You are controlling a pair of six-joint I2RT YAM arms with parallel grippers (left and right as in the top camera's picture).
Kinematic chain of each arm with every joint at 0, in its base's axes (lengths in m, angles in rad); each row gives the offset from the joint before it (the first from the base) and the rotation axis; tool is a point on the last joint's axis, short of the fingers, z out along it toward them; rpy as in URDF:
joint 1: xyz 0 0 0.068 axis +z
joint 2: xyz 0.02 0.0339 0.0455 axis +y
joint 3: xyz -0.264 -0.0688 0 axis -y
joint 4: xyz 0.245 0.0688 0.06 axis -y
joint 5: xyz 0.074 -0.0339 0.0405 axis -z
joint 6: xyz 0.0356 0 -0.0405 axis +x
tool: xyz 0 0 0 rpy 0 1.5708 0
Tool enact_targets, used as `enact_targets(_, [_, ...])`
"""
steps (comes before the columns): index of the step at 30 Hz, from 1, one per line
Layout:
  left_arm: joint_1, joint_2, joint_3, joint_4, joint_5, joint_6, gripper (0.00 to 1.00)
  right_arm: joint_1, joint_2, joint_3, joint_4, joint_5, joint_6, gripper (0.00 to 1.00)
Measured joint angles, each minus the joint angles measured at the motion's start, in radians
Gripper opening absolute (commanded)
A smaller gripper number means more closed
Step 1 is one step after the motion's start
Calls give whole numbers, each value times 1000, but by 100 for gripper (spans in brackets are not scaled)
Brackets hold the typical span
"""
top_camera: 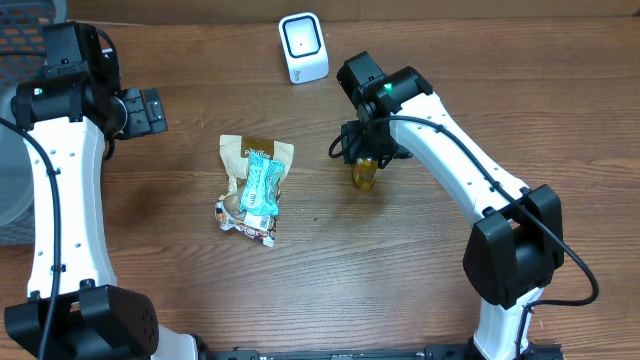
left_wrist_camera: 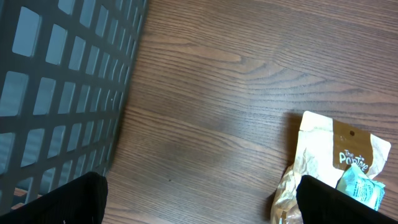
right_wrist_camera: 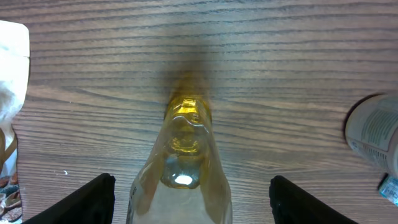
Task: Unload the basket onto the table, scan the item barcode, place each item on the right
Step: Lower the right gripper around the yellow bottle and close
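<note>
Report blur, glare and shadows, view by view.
Overhead: even light, everything sharp. Left wrist: snack bag print legible, no glare. Right wrist: clear bottle blurred close to the lens, one bright glare spot on it; table grain crisp.

Table (top_camera: 180, 180): brown wood grain, which I read as smooth with a low sheen.
Bottle (right_wrist_camera: 183, 155): clear yellowish plastic, glossy, catching a highlight.
Snack bag (left_wrist_camera: 323, 149): tan paper look, matt, creased.
Scanner (top_camera: 303, 47): white plastic, smooth.
Basket (left_wrist_camera: 62, 93): dark matt plastic grid, to my eye.
</note>
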State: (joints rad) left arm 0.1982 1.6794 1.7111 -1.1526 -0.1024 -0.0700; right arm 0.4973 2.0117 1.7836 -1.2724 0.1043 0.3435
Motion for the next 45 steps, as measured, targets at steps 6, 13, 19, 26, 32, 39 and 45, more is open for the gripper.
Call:
enact_targets(6, [0, 0, 0, 0, 0, 0, 99, 0, 0, -29, 24, 0, -3, 100])
enact_targets(13, [0, 0, 0, 0, 0, 0, 99, 0, 2, -58, 38, -2, -2, 81])
enact_targets(19, [0, 0, 0, 0, 0, 0, 100, 0, 2, -58, 50, -3, 0, 79])
enact_targets(26, [0, 0, 0, 0, 0, 0, 100, 0, 3, -57, 40, -3, -1, 72])
enact_targets(32, [0, 0, 0, 0, 0, 0, 100, 0, 3, -57, 38, -3, 0, 63])
enact_targets(39, [0, 0, 0, 0, 0, 0, 100, 0, 3, -55, 36, -8, 0, 71])
enact_targets(45, [0, 0, 0, 0, 0, 0, 100, 0, 3, -54, 36, -15, -1, 64])
